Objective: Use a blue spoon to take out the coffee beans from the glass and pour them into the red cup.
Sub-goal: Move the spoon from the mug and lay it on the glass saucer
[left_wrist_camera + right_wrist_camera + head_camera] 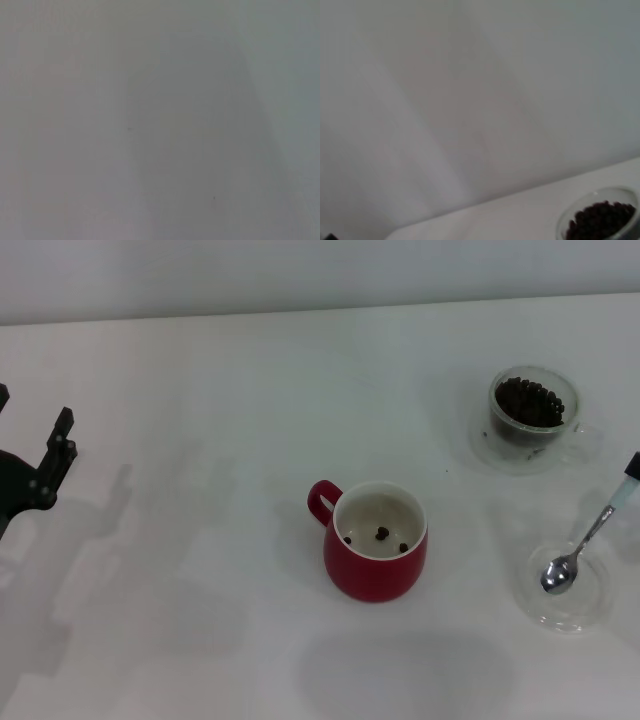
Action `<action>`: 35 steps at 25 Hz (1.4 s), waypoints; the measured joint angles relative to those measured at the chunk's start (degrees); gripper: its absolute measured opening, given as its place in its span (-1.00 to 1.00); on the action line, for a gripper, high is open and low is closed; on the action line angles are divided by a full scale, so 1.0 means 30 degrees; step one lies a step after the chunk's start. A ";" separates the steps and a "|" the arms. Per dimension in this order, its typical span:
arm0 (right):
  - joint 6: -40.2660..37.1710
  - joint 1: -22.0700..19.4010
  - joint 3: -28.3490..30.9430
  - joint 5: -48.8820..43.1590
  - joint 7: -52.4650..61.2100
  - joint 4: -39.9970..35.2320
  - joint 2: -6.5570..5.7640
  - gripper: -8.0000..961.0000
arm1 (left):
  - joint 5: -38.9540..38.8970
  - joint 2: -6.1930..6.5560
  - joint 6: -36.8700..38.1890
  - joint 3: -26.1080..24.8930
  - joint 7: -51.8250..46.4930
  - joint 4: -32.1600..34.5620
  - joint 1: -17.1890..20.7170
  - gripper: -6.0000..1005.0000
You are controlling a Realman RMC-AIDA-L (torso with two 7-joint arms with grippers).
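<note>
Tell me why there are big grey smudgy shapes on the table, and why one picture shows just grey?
Head view: soft shadows fall on the white table, darkest below the red cup and beside the left end effector. Left wrist view: only blank surface with a faint shadow. Right wrist view: the coffee beans look blurry.

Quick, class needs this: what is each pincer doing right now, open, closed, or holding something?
Left pincer: at the table's left edge, holding nothing; partly open.
Right pincer: closed on the spoon, just in view at the right edge.

Blue spoon (pixel 585 545) handle and left gripper (pixel 40 465) cut off at frame edges.
</note>
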 joint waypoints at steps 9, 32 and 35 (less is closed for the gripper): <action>-0.0988 -0.0011 -0.0004 -0.0238 -0.0016 0.0301 0.0034 -0.68 | 0.0001 0.0000 -0.0016 0.0078 0.0000 0.0002 0.0014 0.29; -0.1930 0.0326 -0.0070 -0.0711 0.0680 0.0935 0.0106 -0.68 | 0.0043 0.0031 -0.0015 0.0072 0.0000 -0.0175 -0.0235 0.29; -0.2244 0.0415 -0.0085 -0.0711 0.0694 0.1034 0.0063 -0.68 | 0.0038 0.0031 -0.0014 0.0038 0.0000 -0.0175 -0.0232 0.29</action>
